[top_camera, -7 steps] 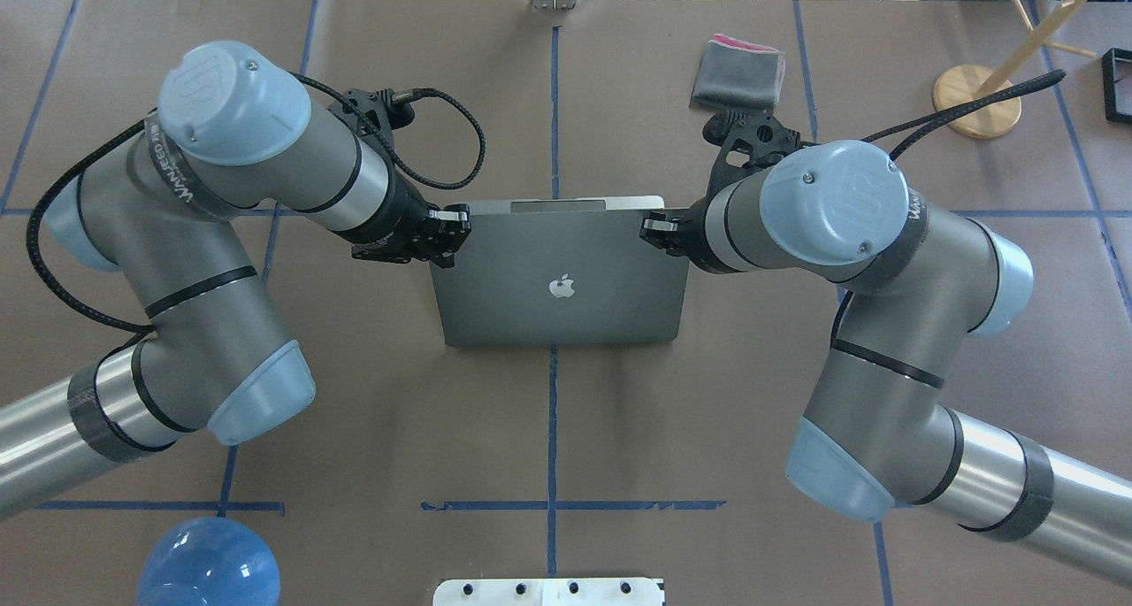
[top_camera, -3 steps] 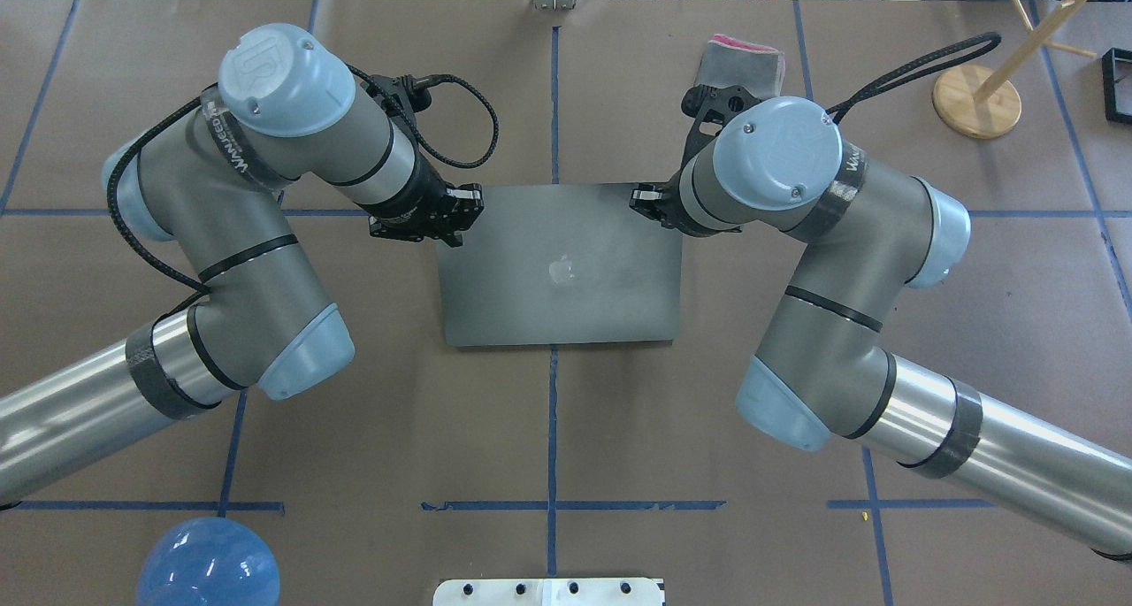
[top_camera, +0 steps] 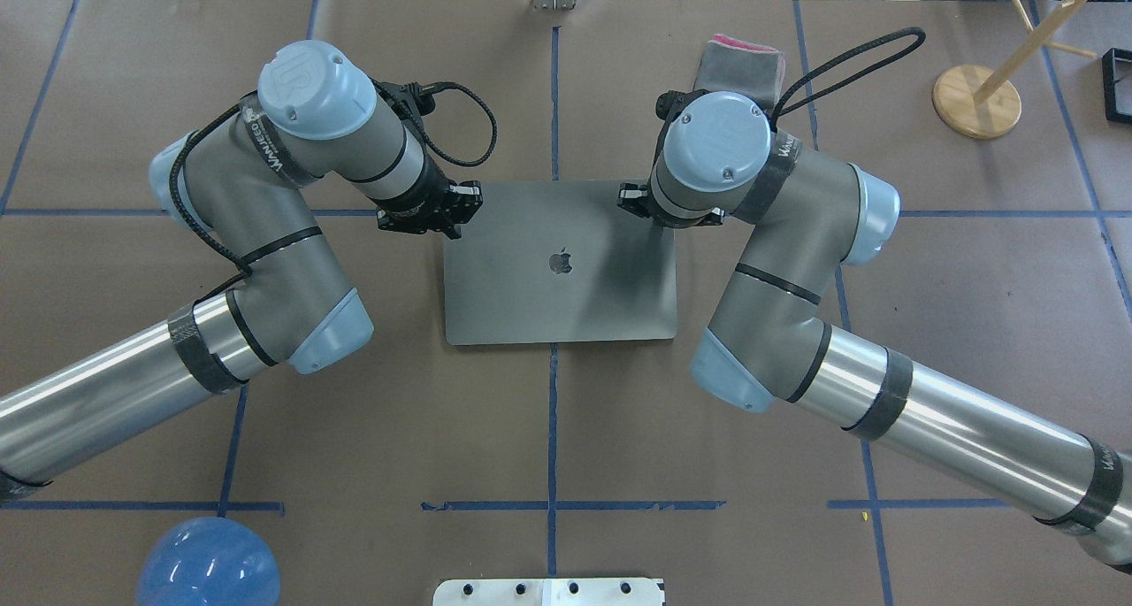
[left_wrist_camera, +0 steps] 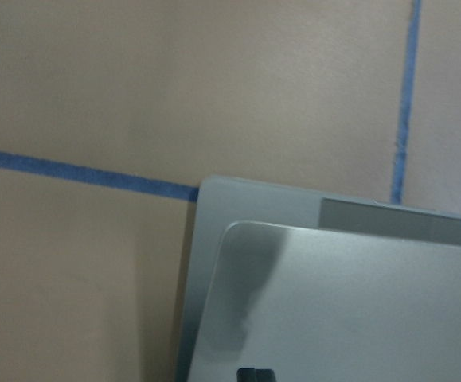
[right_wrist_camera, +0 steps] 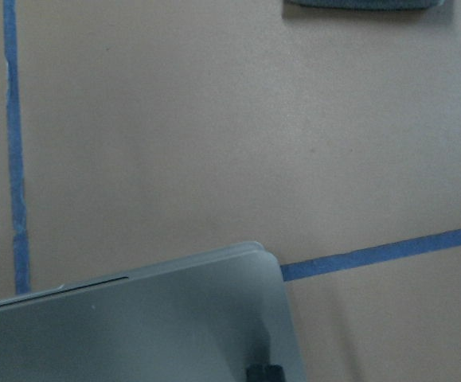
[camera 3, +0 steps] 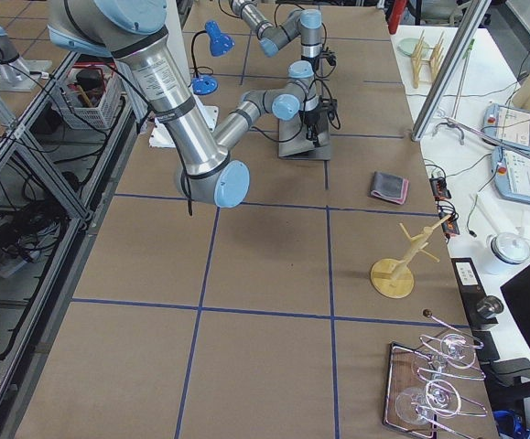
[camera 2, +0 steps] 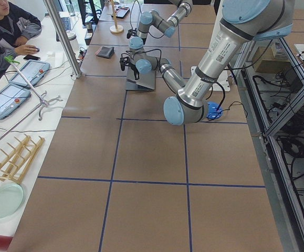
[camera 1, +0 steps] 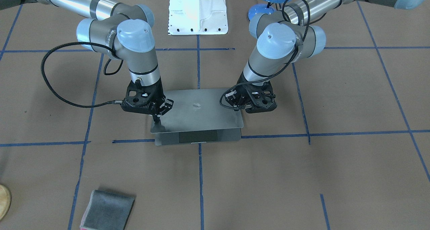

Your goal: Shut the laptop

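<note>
The laptop point(top_camera: 560, 270) lies at the middle of the table point(top_camera: 566, 429), astride the centre tape line point(top_camera: 553, 102). Its hinge edge is toward my base and its opening edge is toward the far side. Its long axis runs across the table from my left to my right, so each far corner of the lid point(camera 1: 198, 110) falls to one arm and neither arm is nearer than the other. My left gripper point(top_camera: 455, 206) stands over the far left corner and my right gripper point(top_camera: 630, 197) stands over the far right corner. In both cases the lid is directly below the fingertips, not between them. The front view shows the lid still slanted partly open, with its opening edge well above the base and a strip of the base point(camera 1: 168, 139) projecting beyond it. I judge that the coming move is a short, straight push downward on both corners together. Left jaws: the wrist view shows one dark fingertip point(left_wrist_camera: 255, 374) on the lid surface, so I read them as pressed together, gripping nothing, and bearing on the lid. Right jaws: the same reading applies, with a single dark fingertip point(right_wrist_camera: 266, 372) on the lid near its corner. Neither pair pinches the lid edge, and contact is on the top face only.
</note>
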You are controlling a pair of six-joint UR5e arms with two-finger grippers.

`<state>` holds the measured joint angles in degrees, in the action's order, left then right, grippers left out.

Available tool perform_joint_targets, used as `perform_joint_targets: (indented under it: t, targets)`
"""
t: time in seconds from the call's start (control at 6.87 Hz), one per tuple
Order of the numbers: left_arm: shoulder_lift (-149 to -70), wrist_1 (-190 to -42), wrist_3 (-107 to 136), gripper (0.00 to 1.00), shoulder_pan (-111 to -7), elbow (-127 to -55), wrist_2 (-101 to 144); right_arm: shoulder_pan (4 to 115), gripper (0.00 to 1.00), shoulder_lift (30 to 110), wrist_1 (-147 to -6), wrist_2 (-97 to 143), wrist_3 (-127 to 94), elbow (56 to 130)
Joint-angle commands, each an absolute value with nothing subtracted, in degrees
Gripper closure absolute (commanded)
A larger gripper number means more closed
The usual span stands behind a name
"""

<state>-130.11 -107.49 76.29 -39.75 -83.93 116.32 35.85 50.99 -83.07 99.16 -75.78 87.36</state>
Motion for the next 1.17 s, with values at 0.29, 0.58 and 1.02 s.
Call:
perform_joint_targets:
  t: [0.29,0.58,1.02]
  targets:
    - [-135.70,-112.50,76.20,1.00,-39.11,-71.37,113.73,36.81,1.00,47.12,-78.31,103.76,-75.32,78.39]
    - [-135.97,-112.15,76.29,1.00,-39.90,-71.72,114.08,40.42,0.85,46.84,-79.19,111.52,-75.23,81.63]
    - [-133.35,-111.01,74.29,0.00,-43.92,-73.46,119.42,43.58,0.00,50.42,-85.84,111.80,-67.74,86.19]
